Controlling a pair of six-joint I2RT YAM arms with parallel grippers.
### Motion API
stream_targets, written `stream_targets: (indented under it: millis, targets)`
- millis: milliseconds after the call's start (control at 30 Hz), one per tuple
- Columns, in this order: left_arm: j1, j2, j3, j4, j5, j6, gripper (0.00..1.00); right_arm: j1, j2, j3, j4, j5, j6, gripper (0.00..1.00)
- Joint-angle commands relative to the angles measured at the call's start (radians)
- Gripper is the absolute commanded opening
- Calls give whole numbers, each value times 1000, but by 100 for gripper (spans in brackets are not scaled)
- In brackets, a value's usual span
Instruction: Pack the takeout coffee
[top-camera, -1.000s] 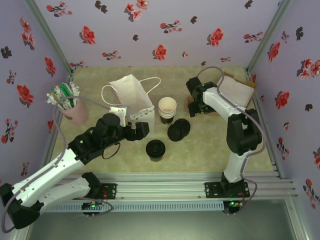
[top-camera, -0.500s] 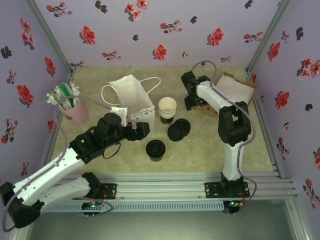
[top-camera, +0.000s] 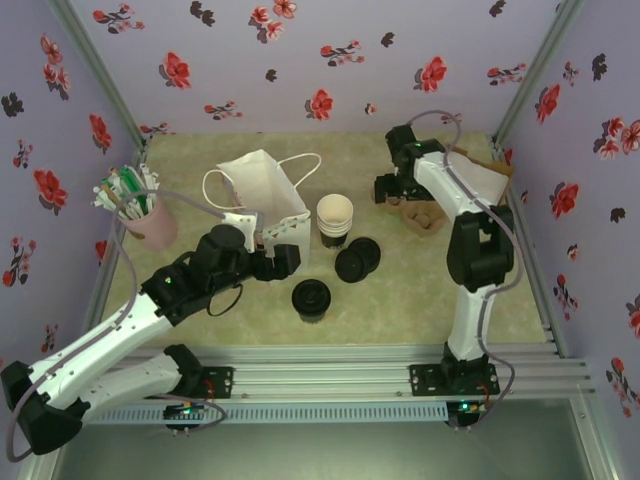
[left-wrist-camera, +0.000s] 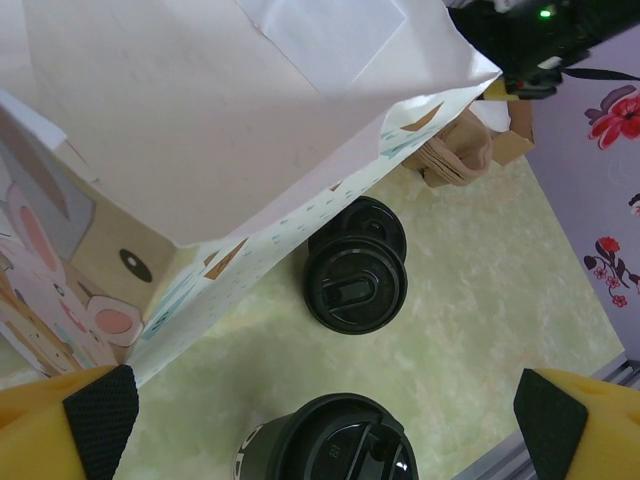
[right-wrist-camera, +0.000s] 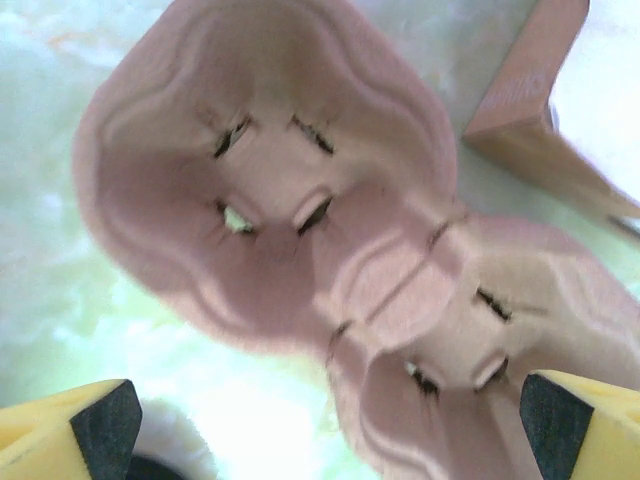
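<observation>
The takeout coffee (top-camera: 311, 298), a dark cup under a black lid, stands on the table in front of the white paper bag (top-camera: 262, 192). In the left wrist view the coffee (left-wrist-camera: 326, 446) sits low between my left gripper's spread fingertips (left-wrist-camera: 100, 412), below the bag's printed edge (left-wrist-camera: 230, 150). My left gripper (top-camera: 283, 259) hovers open beside the bag, just left of and behind the coffee. My right gripper (top-camera: 392, 189) is open above a brown pulp cup carrier (top-camera: 421, 216). That carrier (right-wrist-camera: 300, 200) lies close under the right gripper (right-wrist-camera: 325, 425), nothing held.
Loose black lids (top-camera: 357, 259) lie right of the coffee, and the lids (left-wrist-camera: 355, 280) show beyond the bag. A stack of lidless cups (top-camera: 335, 217) stands behind them. A pink cup of straws (top-camera: 141, 215) is at the left, a brown box (top-camera: 470, 178) at the back right.
The right arm has swung its wrist back, bringing its gripper over the pulp carrier. The left arm has barely shifted.
</observation>
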Motion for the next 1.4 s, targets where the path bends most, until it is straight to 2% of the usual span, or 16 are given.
stream_targets:
  millis: [0,233,567,867,1167,1367]
  targets:
    - [6,2,33,27,-10,18,99,-31,-89,-91,45,-153,39,99]
    - [7,6,44,26,-5,20,100,-76,-100,-193,65,-194,33,99]
    - [6,10,37,23,7,12,99,-82,-39,-205,54,-253,25,99]
    - [7,12,31,34,11,14,100,-76,-78,-253,34,-326,24,99]
    - [7,25,27,47,24,13,100,-71,-83,-265,-3,-304,27,99]
    - [7,13,16,49,22,13,99,-54,-166,-370,-6,-289,36,99]
